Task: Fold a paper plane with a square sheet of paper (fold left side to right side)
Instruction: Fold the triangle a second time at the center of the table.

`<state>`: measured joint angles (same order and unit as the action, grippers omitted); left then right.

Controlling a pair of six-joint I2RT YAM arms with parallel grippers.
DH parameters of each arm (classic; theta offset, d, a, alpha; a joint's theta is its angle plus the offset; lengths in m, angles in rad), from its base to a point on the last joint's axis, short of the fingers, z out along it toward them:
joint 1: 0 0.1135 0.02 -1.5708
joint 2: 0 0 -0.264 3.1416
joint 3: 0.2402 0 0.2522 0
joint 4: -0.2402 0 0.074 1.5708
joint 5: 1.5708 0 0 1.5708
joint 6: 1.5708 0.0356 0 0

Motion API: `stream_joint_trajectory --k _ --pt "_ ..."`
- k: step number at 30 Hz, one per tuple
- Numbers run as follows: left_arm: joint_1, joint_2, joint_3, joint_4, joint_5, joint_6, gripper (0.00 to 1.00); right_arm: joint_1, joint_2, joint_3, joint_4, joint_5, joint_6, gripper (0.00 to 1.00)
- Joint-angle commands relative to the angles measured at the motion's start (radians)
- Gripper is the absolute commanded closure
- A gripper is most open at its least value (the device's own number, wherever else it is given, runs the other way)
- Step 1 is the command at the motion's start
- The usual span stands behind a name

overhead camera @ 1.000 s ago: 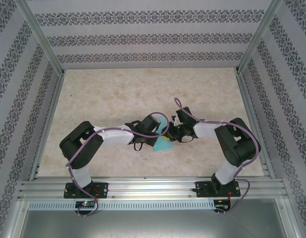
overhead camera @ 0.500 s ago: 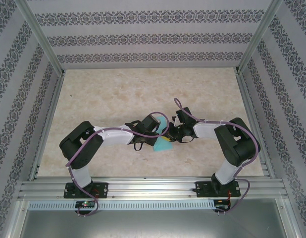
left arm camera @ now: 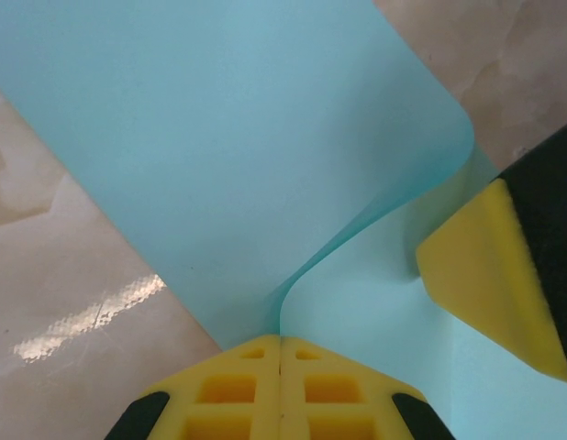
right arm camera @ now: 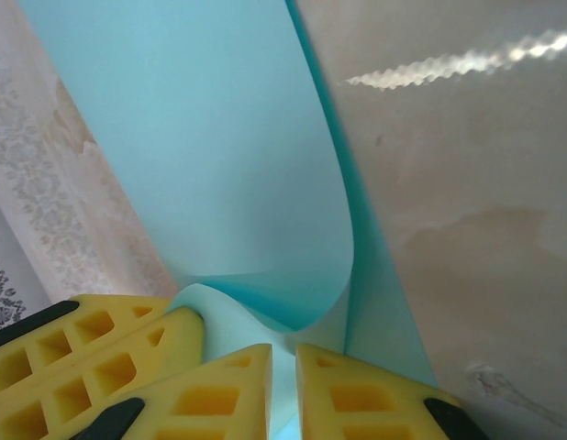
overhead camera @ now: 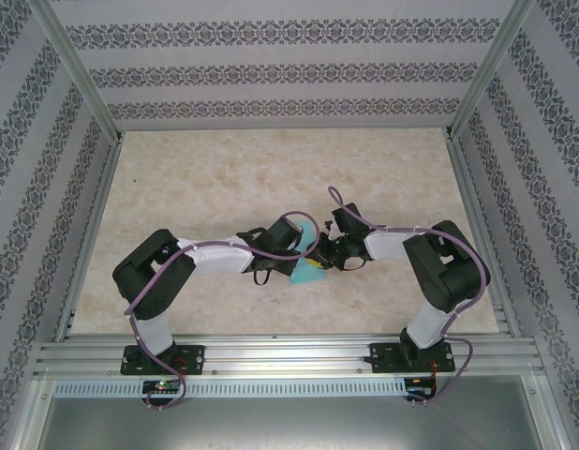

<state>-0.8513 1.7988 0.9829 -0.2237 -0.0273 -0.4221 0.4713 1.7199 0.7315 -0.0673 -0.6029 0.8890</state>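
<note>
The square sheet of paper (overhead camera: pixel 308 274) is turquoise and lies between both arms at the table's middle. It bends in a loose curl (left arm camera: pixel 265 156), not in the shape of a paper plane. My left gripper (left arm camera: pixel 281 341) is shut on one edge of the sheet, its yellow pads pressed together. My right gripper (right arm camera: pixel 284 356) is slightly open, with pale paper in the thin slit between its pads. The two grippers nearly touch: the right one's finger (left arm camera: pixel 490 275) shows in the left wrist view, and the left one's fingers (right arm camera: pixel 100 353) in the right wrist view. From above, the left gripper (overhead camera: pixel 303 249) and right gripper (overhead camera: pixel 325 253) meet over the paper.
The beige marbled table (overhead camera: pixel 224 178) is bounded by patterned walls and metal frame posts (overhead camera: pixel 76 70). An aluminium rail (overhead camera: pixel 289 356) with the arm bases runs along the near edge.
</note>
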Motion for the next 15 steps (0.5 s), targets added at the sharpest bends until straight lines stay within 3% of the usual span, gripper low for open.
stream_joint_trajectory --k 1,12,15 --pt "0.011 -0.001 0.019 0.018 -0.028 -0.019 1.0 0.007 0.023 0.008 -0.051 0.043 -0.025 0.84" --pt "0.011 -0.161 -0.023 -0.012 -0.018 -0.052 0.73 0.007 0.03 0.003 -0.066 0.054 -0.031 0.84" --pt "0.011 -0.224 -0.056 -0.007 0.011 -0.084 0.7 0.007 0.029 0.005 -0.067 0.054 -0.032 0.84"
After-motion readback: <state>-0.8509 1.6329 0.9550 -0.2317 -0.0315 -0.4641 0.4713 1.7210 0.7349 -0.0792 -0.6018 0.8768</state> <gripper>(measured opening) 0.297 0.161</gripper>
